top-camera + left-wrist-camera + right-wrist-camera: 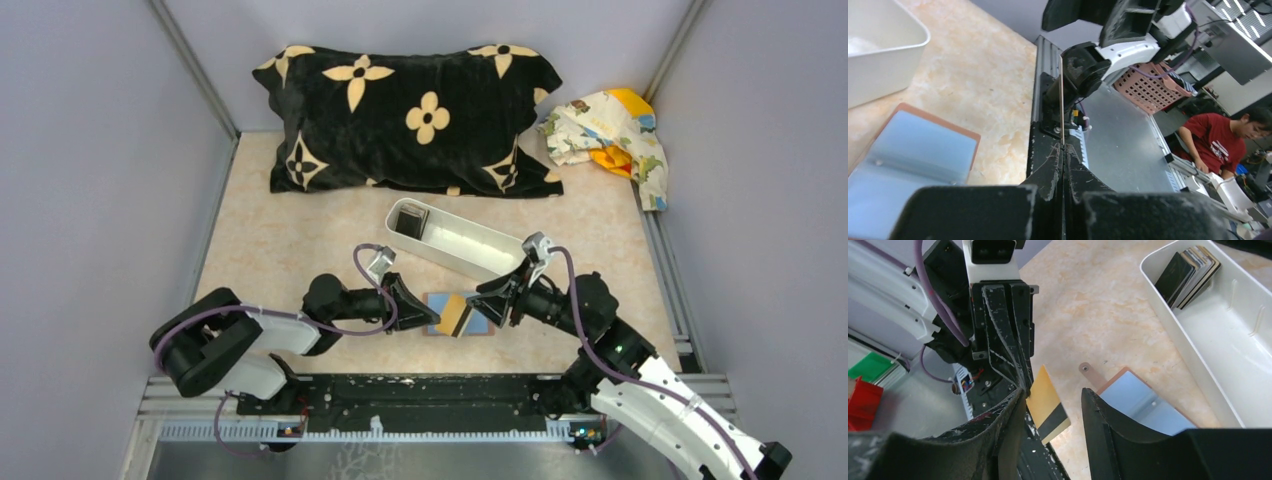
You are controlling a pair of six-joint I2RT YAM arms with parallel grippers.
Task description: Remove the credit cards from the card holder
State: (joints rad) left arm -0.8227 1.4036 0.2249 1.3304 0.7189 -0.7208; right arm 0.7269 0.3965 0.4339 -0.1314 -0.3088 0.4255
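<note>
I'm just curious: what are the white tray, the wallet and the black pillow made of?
White tray: probably hard plastic, smooth and slightly glossy, with a moulded rounded rim. Wallet: brown edge looks like leather or imitation; blue pockets shine like soft plastic film. Black pillow: plush, velvety fabric with fuzzy nap.

1. Bench (290, 250): beige marbled top, metal rails (200, 72) up the sides.
2. Walls (90, 150): plain grey-lilac panels left, back and right.
3. Back of bench: black pillow (400, 110) with cream flower print; crumpled printed cloth (610, 130) in far right corner.
4. Past near edge: grey metal sheet (1118, 145), pink slotted basket (1148, 90), person in red shirt (1218, 140) leaning forward.
5. Light: even, soft.
</note>
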